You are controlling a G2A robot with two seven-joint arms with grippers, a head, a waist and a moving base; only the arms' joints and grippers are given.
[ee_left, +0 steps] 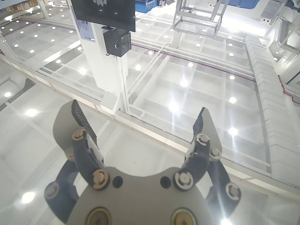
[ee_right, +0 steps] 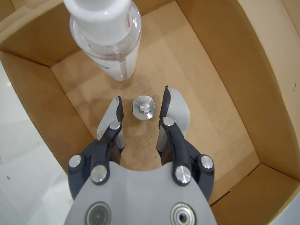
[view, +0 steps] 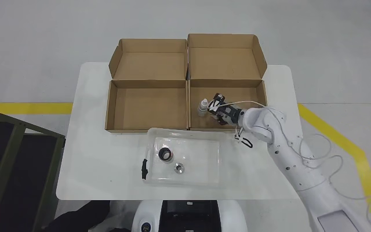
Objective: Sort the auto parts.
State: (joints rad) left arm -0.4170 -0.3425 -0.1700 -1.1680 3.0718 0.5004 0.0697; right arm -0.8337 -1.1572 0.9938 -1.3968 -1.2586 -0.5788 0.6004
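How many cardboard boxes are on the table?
2. The left box stands open beyond the clear tray; the right box adjoins it, with a bottle and the right claw inside.

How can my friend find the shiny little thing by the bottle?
Look in the cardboard box holding the clear bottle. On its floor, between the open fingers of the right gripper, sits a small metal part. Unlike the tall bottle, it's low, round and silver.
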